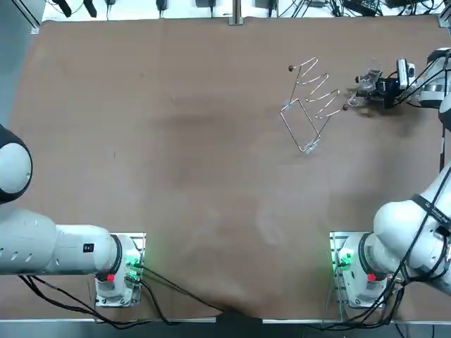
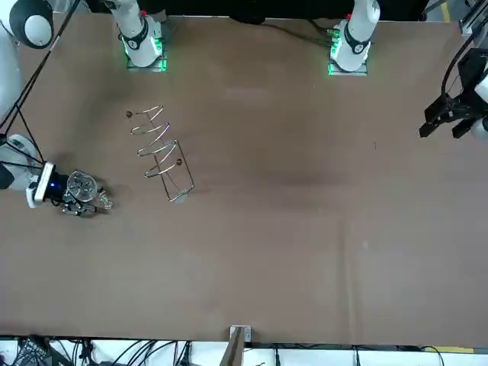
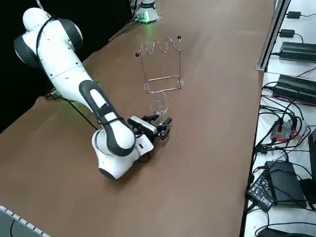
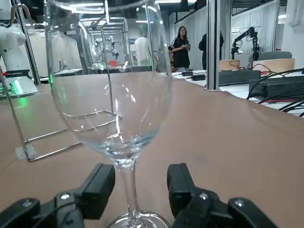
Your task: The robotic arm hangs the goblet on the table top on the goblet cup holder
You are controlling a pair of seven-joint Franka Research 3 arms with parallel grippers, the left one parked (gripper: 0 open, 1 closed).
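A clear goblet point(image 4: 111, 85) stands upright on the brown table, near its far right corner in the top view point(image 1: 370, 76). My right gripper point(image 4: 140, 190) lies low and level at the table, open, with one black finger on each side of the stem and a small gap to each. The side view shows the same gripper point(image 3: 163, 126) under the goblet's bowl point(image 3: 159, 102). The wire goblet holder point(image 1: 310, 105) stands just beyond the glass, with a wavy top rail and a rectangular foot point(image 3: 160, 64). Nothing hangs on it.
Past the table's edge on my right, power supplies and cables point(image 3: 291, 98) lie on a white bench. Two people point(image 4: 183, 45) stand far off in the room. My right arm's wrist point(image 3: 116, 148) rests low over the table behind the gripper.
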